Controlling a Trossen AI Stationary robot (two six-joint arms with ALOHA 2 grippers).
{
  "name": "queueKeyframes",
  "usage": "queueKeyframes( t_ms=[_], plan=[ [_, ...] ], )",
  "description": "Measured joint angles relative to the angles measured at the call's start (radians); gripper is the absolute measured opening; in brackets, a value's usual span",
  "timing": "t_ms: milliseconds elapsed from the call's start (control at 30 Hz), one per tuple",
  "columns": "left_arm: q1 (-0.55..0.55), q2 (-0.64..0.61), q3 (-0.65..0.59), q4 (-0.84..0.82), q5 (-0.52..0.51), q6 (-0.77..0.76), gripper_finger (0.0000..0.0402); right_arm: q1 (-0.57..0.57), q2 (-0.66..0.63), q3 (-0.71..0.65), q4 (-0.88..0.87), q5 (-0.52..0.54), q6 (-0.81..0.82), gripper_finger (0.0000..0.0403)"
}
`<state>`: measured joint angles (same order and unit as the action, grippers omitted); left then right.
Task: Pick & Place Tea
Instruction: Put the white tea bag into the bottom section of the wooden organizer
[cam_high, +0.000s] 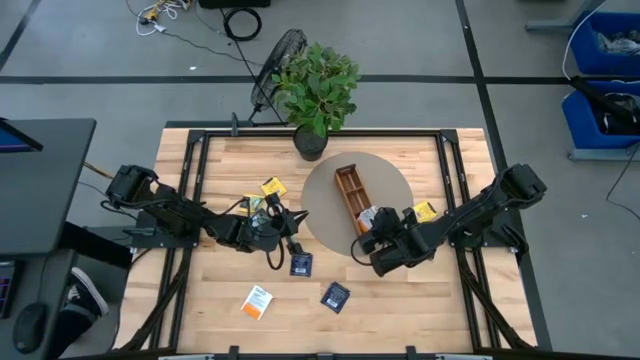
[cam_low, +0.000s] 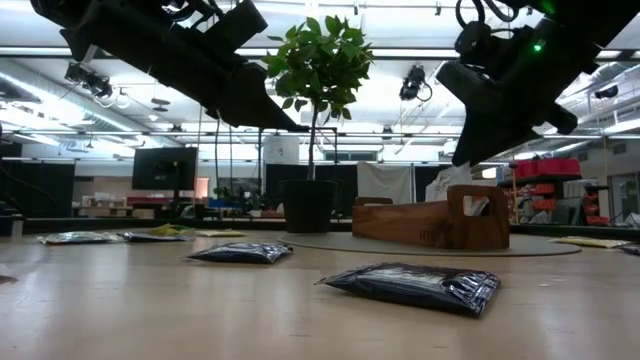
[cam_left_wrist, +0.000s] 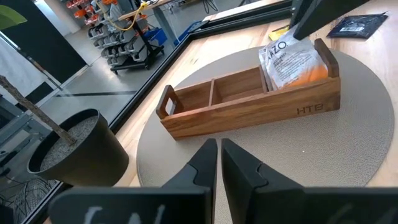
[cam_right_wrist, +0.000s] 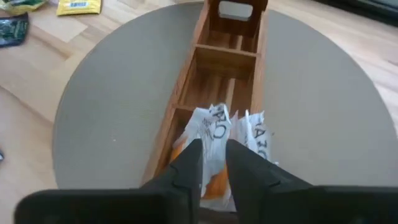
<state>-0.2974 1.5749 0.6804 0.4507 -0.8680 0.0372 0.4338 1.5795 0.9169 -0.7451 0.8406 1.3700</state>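
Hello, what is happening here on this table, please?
The right gripper hangs over the end compartment of the wooden tray, where orange-and-white tea sachets already sit; its fingers are slightly apart. The left gripper waits nearby, shut and empty. More sachets lie on the table.

"HTB" is seen stamped on the tray (cam_left_wrist: 249, 106) side wall. On the orange-and-white sachet (cam_left_wrist: 292, 59) inside, what looks like "AZO" is printed.
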Motion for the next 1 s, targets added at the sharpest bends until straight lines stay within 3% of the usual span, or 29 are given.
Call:
queueKeyframes(
  t_ms=[200,400,600,833,1000],
  plan=[
    [0.0,0.0,0.0,0.0,0.0,0.0,0.0025,-0.023,-0.047,0.0,-0.003,-0.035,-0.05,0.0116],
    [0.008,0.0,0.0,0.0,0.0,-0.001,0.0025,-0.121,-0.118,0.0,-0.006,-0.224,-0.206,0.0132],
    [0.009,0.0,0.0,0.0,0.0,-0.007,0.0025,-0.221,-0.167,0.0,0.017,-0.344,-0.336,0.0132],
    [0.021,0.0,0.0,0.0,0.055,-0.008,0.0025,-0.337,-0.172,0.0,0.121,-0.619,-0.493,0.0127],
    [0.021,0.0,0.0,0.0,0.08,-0.011,0.0025,-0.377,-0.172,0.0,0.086,-0.636,-0.5,0.013]
  ],
)
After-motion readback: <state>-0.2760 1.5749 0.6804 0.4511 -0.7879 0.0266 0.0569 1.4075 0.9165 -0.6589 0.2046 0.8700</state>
